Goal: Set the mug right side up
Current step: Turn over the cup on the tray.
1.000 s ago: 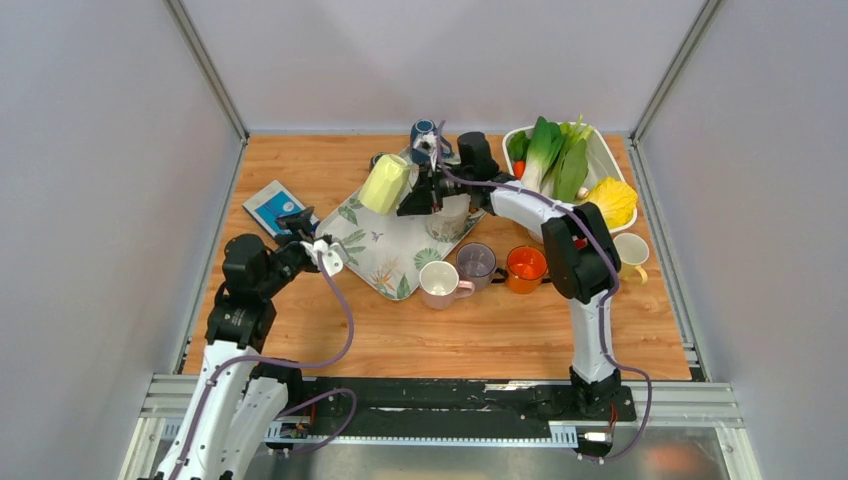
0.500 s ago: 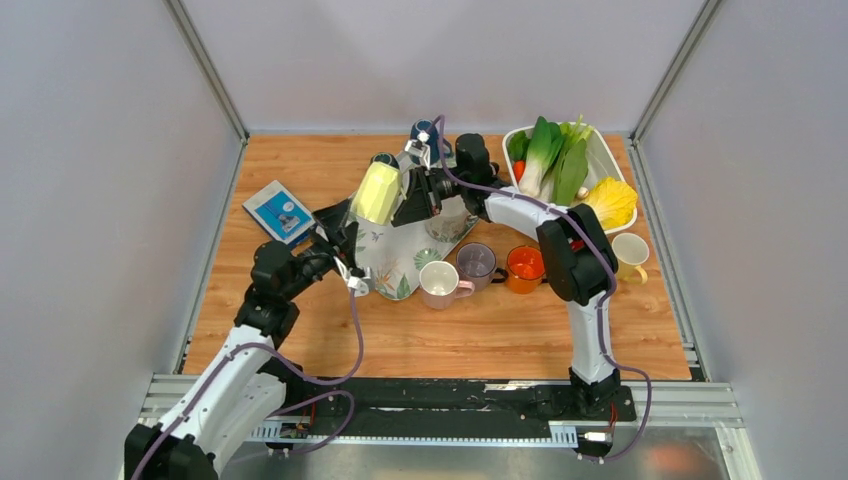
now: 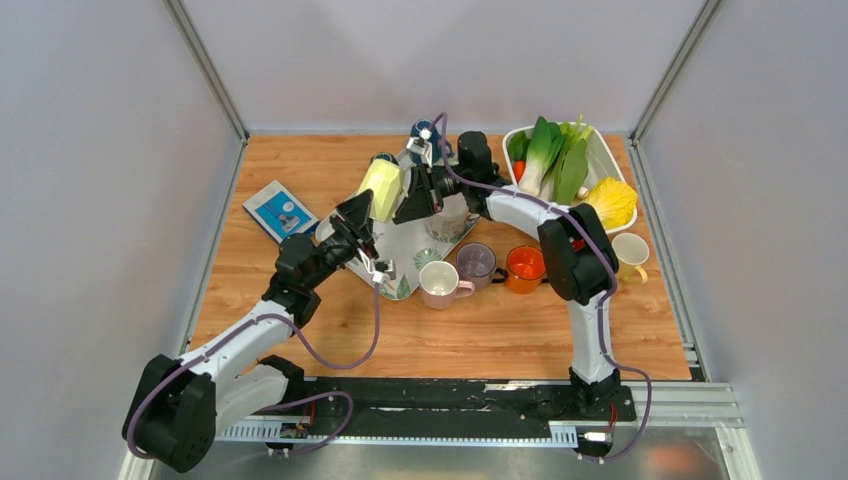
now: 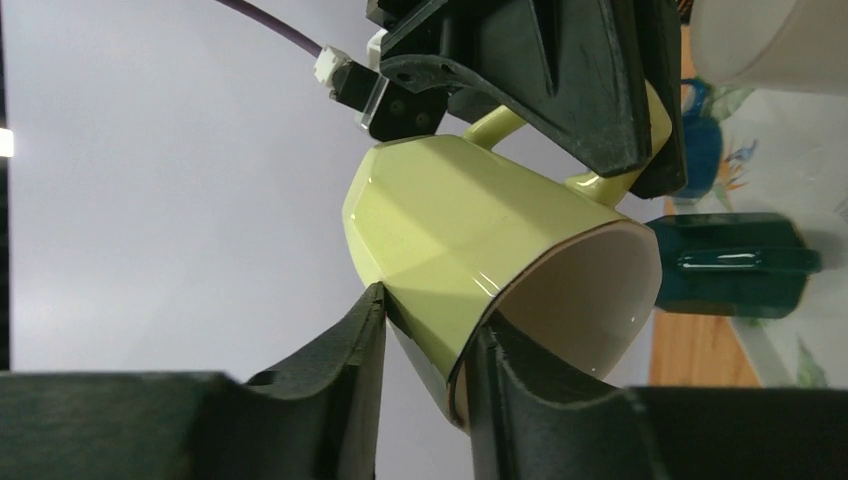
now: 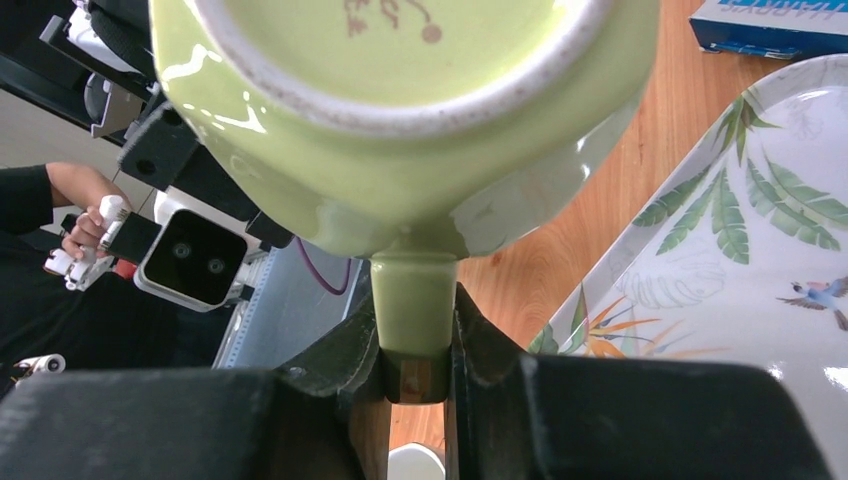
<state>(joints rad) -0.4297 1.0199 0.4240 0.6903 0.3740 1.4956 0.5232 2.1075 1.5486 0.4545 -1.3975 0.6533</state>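
The pale green mug [image 3: 381, 190] hangs in the air above the upper-left end of the leaf-patterned tray [image 3: 400, 262], just above the centre of the top view. On the tray, beside and under it, stands a pale cup [image 3: 447, 220]. A dark teal mug [image 4: 735, 265] sits beyond it. Below the tray stand a white-and-pink mug [image 3: 438, 283], a clear purple mug [image 3: 476, 262] and an orange mug [image 3: 526, 266]. A blue box [image 3: 280, 212] lies to the left. The green mug is faceted and glossy with a cream inside, and it is tipped on its side. The right gripper [image 5: 415, 340] reaches in from the right and is clamped tight on the mug's handle, with the base turned toward its camera. The left gripper [image 4: 425, 330] rises from the lower left, its jaws narrowed astride the rim, one finger [image 4: 365, 330] outside and the other inside the mouth. Whether they pinch the wall cannot be told.
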